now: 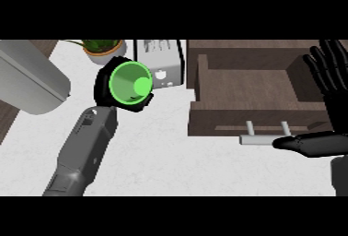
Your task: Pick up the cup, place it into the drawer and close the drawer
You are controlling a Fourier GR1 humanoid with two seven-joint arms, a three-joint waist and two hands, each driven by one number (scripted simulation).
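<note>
Glossy green cup point(131, 85), matt wooden drawer point(253, 99).

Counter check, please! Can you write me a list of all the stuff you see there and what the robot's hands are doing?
Surface: white speckled counter.
Job's things: green cup in the left hand, its mouth facing the view; brown drawer open, silver handle at its front.
Clutter: toaster, potted plant, big grey rounded object at the left.
Hands: left hand curled round the cup; right hand open, fingers up, at the right edge beside the drawer.
Cables: nothing seen.
Surroundings: dark brown strip past the counter's left edge.
</note>
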